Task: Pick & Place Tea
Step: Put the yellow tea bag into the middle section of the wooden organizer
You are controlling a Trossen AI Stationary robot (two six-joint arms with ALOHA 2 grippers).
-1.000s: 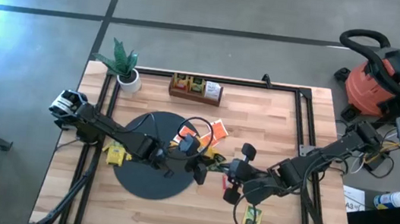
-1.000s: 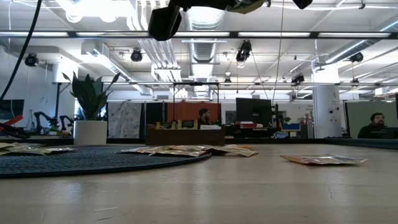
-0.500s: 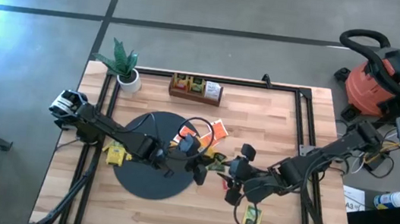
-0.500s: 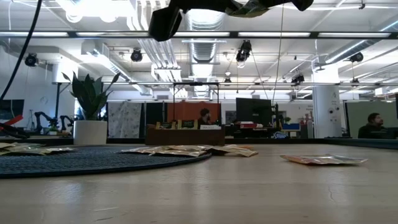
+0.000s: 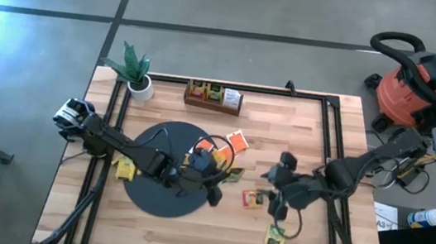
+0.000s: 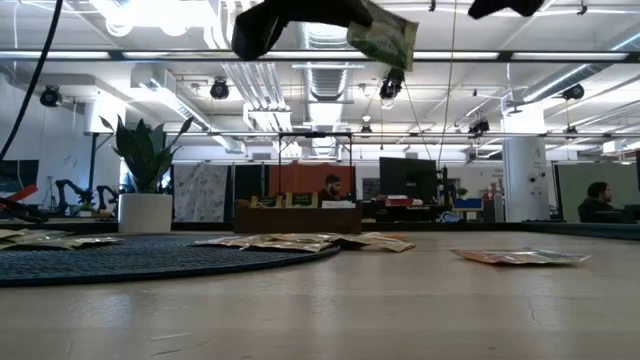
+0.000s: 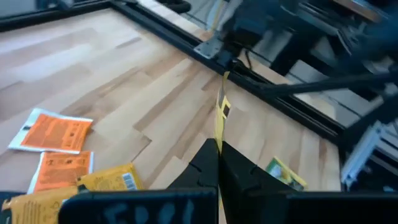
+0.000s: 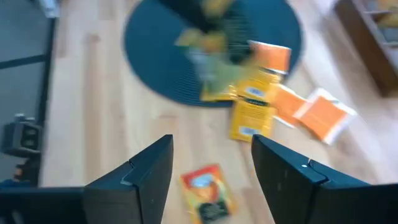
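left gripper [image 7: 217, 163]: fingers pressed together on the edge of a thin yellow-green tea packet [image 7: 220, 112], which stands edge-on above the table; in the low view the same packet hangs from the gripper, high up.
held packet, handling: looks v. light and thin, a bit floppy; prob. slick foil or paper, so a pinch near one edge, as here, seems enough. a hard squeeze isn't needed and might crease it.
right gripper [image 8: 211, 163]: fingers wide apart, nothing between them; it sits right of the table's middle, above a red-yellow packet [image 8: 208, 191] lying flat on the wood.
loose packet, handling: lies flush w/ the board, so judged hard to get a finger under; best taken at a corner or edge, not flat-on.
mat [image 5: 150, 201]: black round mat, left of centre; a yellow packet [image 5: 124, 167] lies at its left rim.
pile [image 5: 227, 152]: orange and yellow packets overlapping at the mat's right edge, just by the left gripper.
stray packet [image 5: 274, 238]: green-yellow one near the table's front edge, well apart from the pile.
tray [image 5: 213, 96]: wooden tray w/ compartments at the far edge; some packets already stand in it, which slots can't be told.
plant [image 5: 134, 68]: potted, far-left corner.
table [image 5: 308, 133]: pale wood, black frame rails along its sides.
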